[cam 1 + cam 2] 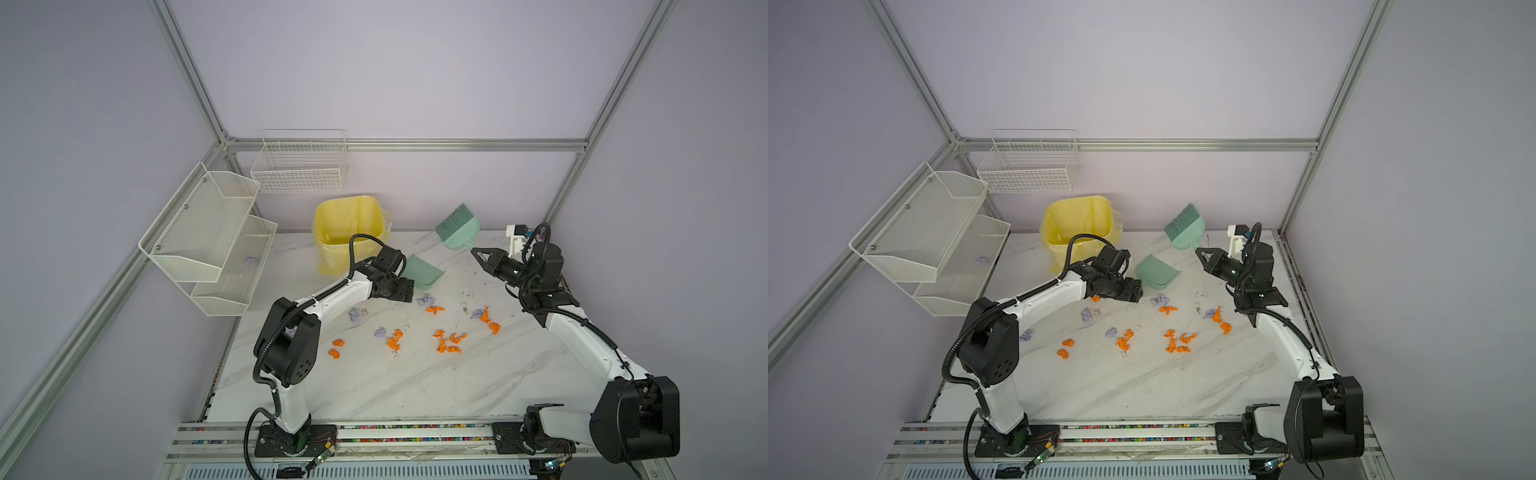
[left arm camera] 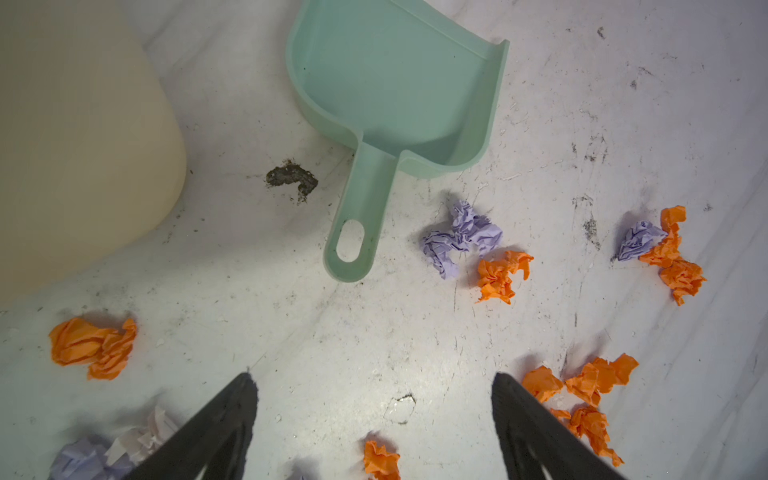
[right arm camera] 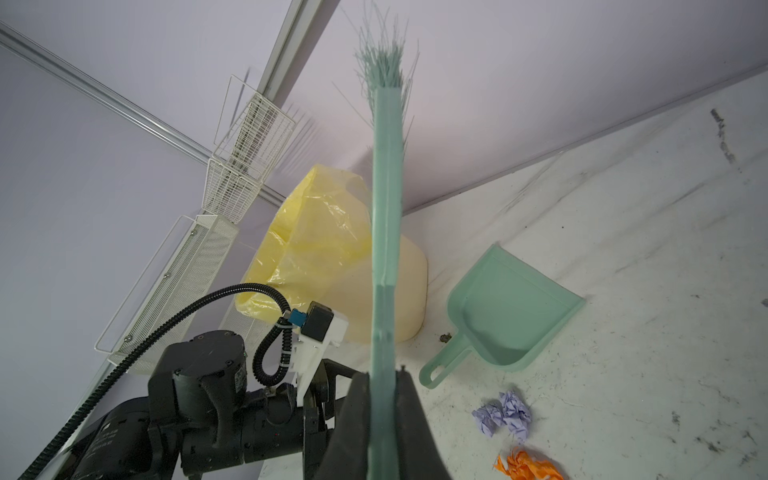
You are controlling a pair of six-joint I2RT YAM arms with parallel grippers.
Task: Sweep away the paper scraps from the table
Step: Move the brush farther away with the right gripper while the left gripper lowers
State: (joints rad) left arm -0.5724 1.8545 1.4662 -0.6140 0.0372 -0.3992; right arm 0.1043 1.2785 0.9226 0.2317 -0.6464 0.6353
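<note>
Soft, even, cool-toned light fills both top views, leaving only faint shadows on the surface [image 1: 415, 382]. Both wrist views bend at their edges. The paper scraps [image 2: 496, 276] just beside the dustpan [image 2: 395, 83] cast short dark shadows; the brush [image 3: 386, 208] looks soft up close.

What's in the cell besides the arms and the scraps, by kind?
brush: 1
dustpan: 1
bin: 1
mesh shelf: 1
wire basket: 1
Total: 5
</note>
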